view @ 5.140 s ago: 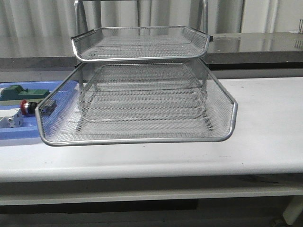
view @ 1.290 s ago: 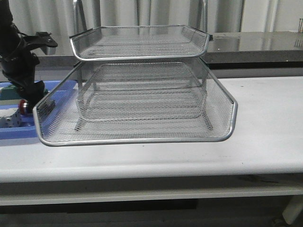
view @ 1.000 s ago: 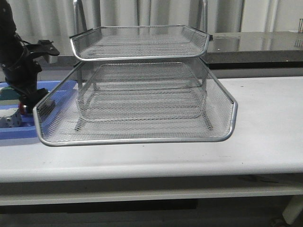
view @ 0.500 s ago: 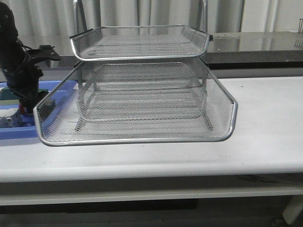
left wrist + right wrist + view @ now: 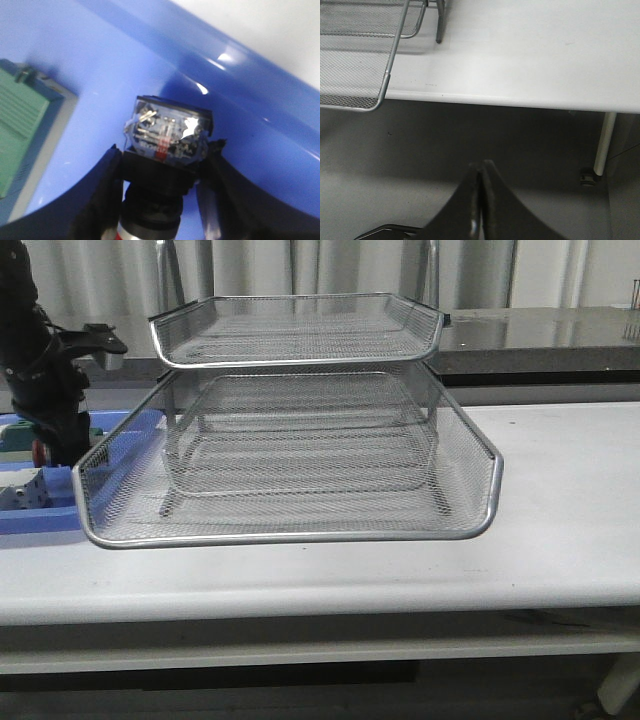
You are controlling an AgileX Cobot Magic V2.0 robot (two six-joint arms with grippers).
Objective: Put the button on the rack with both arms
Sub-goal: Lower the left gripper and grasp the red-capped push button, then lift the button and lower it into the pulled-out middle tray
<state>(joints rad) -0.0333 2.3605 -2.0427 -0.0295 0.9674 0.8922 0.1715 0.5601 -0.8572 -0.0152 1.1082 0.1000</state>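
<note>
Silver wire mesh makes up the rack (image 5: 290, 440), which stands in the middle of the white bench (image 5: 560, 500) in the front view; its lowest tray is pulled out toward the front edge, so the mesh floor lies open from above, probably to receive the part. At the left edge of the bench a blue plastic tray (image 5: 45, 515) lies just beside the rack. The left arm (image 5: 40, 360), black and bulky, reaches down into this tray. A small bit of red (image 5: 38, 451) shows under it, and a white block (image 5: 22, 488) rests near the front of the tray.

From the left wrist view, the left gripper (image 5: 162, 172) pinches the button (image 5: 167, 132) at its black collar, one finger on each side. The rear block of the button is clear plastic with metal contacts shining inside, and it points away from the camera toward the glossy blue floor; a piece of the red head is seen low between the fingers. I judge the grip at the collar is chosen because the collar is narrow and gives flat support. I cannot tell if the button is lifted or touching the tray. A green ribbed block (image 5: 22, 135) lies beside it, apart.

From the right wrist view, the right gripper (image 5: 481, 200) has its fingers pressed together and holds nothing. It hangs off the front edge of the bench, over the dark floor, with one corner of the mesh tray visible; it seems to wait for its part of the work
</note>
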